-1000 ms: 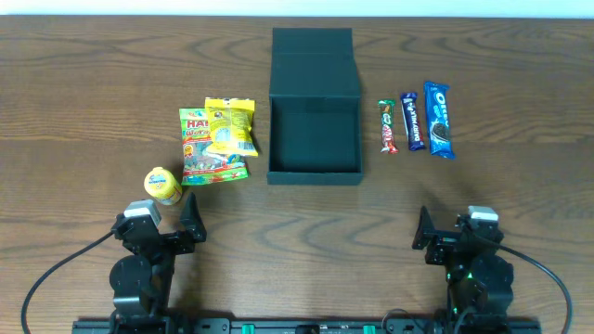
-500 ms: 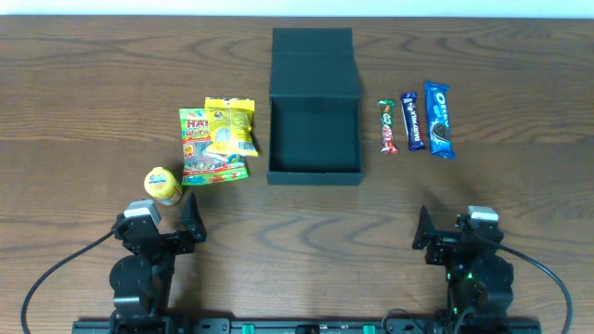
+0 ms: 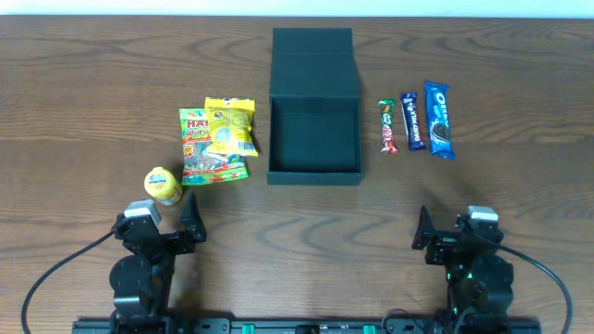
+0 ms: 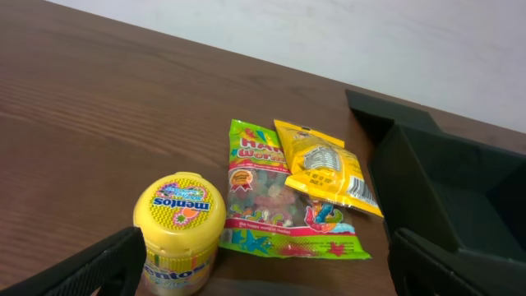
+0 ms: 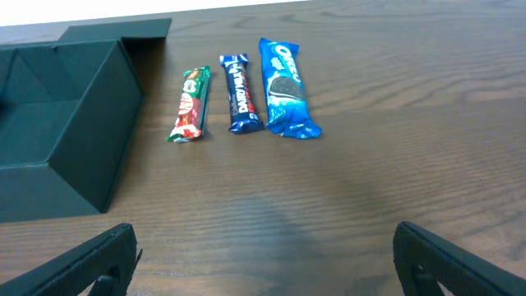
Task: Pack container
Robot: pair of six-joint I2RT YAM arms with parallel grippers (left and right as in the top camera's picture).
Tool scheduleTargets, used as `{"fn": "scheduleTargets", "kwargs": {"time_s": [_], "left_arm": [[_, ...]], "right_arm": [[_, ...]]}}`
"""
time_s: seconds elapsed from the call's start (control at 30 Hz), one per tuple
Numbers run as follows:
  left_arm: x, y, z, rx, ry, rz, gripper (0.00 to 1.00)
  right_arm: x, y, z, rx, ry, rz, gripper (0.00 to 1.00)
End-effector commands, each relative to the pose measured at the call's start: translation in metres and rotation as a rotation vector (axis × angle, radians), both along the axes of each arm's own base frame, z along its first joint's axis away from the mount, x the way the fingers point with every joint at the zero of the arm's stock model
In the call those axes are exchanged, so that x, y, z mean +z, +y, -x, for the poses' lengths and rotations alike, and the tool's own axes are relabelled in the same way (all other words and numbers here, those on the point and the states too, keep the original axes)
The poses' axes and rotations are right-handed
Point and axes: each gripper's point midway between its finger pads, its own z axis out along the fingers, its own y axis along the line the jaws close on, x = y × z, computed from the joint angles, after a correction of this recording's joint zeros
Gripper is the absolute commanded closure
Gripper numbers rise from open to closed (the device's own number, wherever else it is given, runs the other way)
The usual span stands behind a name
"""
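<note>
The dark teal-green container (image 3: 314, 169) stands open at the table's middle, its flap lid (image 3: 313, 46) folded back; its inside looks empty. It also shows in the left wrist view (image 4: 460, 197) and the right wrist view (image 5: 74, 123). Left of it lie a green Haribo bag (image 3: 202, 153), a yellow snack bag (image 3: 230, 125) and a yellow Mentos tub (image 3: 162, 185). Right of it lie a red-green bar (image 3: 387, 126), a dark blue bar (image 3: 412, 121) and a blue Oreo pack (image 3: 439, 118). My left gripper (image 3: 190, 227) is open and empty by the tub. My right gripper (image 3: 422, 232) is open and empty.
The wooden table (image 3: 93, 93) ends at a white wall (image 4: 370, 41) at the back. Both arm bases sit at the front edge, with cables trailing outward.
</note>
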Motion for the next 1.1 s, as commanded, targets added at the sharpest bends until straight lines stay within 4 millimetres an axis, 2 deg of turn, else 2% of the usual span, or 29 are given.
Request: {"fn": "scheduleTargets", "kwargs": {"time_s": [0.0,0.13,0.27,0.33,0.4,0.43,0.53,0.6,0.77,0.8,0.87,1.07], "left_arm": [[-0.012,-0.002,0.000,0.000,0.026,0.042,0.05],[-0.012,-0.010,0.000,-0.018,0.029,0.154,0.05],[0.008,-0.040,0.002,-0.214,-0.038,0.122,0.04],[0.022,-0.033,0.002,-0.182,-0.058,0.089,0.04],[0.039,-0.018,0.001,-0.098,-0.062,0.056,0.04],[0.055,-0.012,-0.001,-0.074,-0.060,0.000,0.04],[0.078,-0.012,-0.013,-0.091,0.004,-0.075,0.04],[0.082,-0.011,-0.028,-0.103,0.096,-0.094,0.04],[0.075,-0.010,-0.076,-0.120,0.319,-0.089,0.04],[0.065,-0.010,-0.094,-0.128,0.401,-0.088,0.04],[0.051,-0.012,-0.113,-0.145,0.492,-0.090,0.04],[0.003,-0.016,-0.157,-0.165,0.606,-0.089,0.05]], "right_arm": [[0.001,-0.001,0.000,-0.010,-0.007,-0.004,0.01],[0.000,-0.001,0.000,-0.010,-0.007,-0.004,0.01],[0.000,-0.001,0.000,-0.010,-0.007,-0.004,0.01],[0.000,-0.001,0.000,-0.010,-0.007,-0.004,0.01],[0.001,-0.001,0.000,-0.010,-0.007,-0.004,0.01],[0.000,-0.001,0.000,-0.010,-0.007,-0.004,0.01],[0.001,-0.001,0.000,-0.010,-0.007,-0.004,0.01],[0.001,-0.001,0.000,-0.010,-0.007,-0.004,0.01],[0.001,-0.001,0.000,-0.010,-0.007,-0.004,0.01],[0.001,-0.001,0.000,-0.010,-0.007,-0.004,0.01],[0.000,-0.001,0.000,-0.010,-0.007,-0.004,0.01],[0.001,-0.001,0.000,-0.010,-0.007,-0.004,0.01]]}}
